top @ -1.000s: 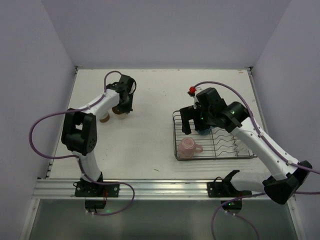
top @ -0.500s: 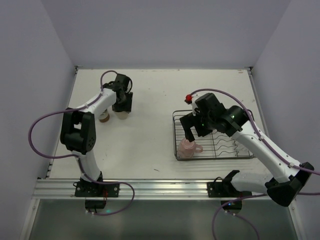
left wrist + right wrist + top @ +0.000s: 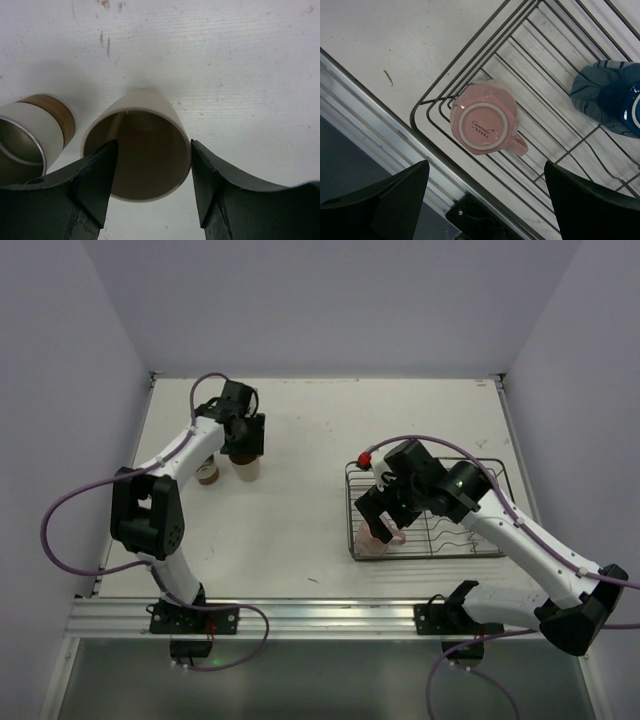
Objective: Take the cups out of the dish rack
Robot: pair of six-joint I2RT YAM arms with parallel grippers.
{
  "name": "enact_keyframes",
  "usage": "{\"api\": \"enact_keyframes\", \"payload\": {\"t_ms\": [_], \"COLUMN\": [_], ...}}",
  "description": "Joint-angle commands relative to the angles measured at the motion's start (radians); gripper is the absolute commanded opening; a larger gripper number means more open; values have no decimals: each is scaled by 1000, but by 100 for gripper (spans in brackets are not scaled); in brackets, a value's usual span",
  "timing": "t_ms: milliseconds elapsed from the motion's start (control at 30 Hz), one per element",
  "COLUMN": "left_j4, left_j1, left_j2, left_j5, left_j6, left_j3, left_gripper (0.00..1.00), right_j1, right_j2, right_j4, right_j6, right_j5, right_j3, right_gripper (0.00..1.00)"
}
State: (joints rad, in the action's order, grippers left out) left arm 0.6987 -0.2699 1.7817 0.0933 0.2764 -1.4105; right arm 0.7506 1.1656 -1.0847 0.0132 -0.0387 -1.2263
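An upright cream cup [image 3: 137, 145] stands on the table between my left gripper's [image 3: 152, 152] open fingers, and a thin gap shows at the right finger. A brown-banded cup [image 3: 35, 132] stands just left of it. In the top view the left gripper [image 3: 241, 447] hangs over the cream cup [image 3: 247, 471]. A pink cup [image 3: 482, 125] lies upside down in the near left corner of the dish rack [image 3: 418, 107], handle to the right. My right gripper [image 3: 486, 165] hovers wide open above it, holding nothing. A blue cup [image 3: 612, 97] sits farther into the rack.
The metal rail [image 3: 300, 615] along the table's near edge runs close to the rack's [image 3: 470, 550] near side. White walls close in the table at the left, back and right. The brown-banded cup [image 3: 208, 474] stands near the left edge.
My left gripper opened and let go of the cream cup, which now stands on the table. My right gripper swung from over the blue cup to above the pink cup.
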Motion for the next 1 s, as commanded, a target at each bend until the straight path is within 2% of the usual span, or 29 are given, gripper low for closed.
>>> {"api": "enact_keyframes", "payload": {"t_ms": [0,467,967], "left_j4": [-54,-191,-209], "left_j1": [14,14,14], "left_j2": [-96,-332,-396], "left_j5": [-27,-179,-208], "left_j6": [30,87,76], "left_j3": [-25,74,99], "left_gripper": [64,64,65], "right_j1": [13,46,56], "right_j2": [12,140,186], "right_j4": [-37,-81,-17], "right_j6": [-124,-160,-179], "right_j5": [-6,-36,-38], "right_j3": [-22,-30,42], "right_gripper": [99,96,95]}}
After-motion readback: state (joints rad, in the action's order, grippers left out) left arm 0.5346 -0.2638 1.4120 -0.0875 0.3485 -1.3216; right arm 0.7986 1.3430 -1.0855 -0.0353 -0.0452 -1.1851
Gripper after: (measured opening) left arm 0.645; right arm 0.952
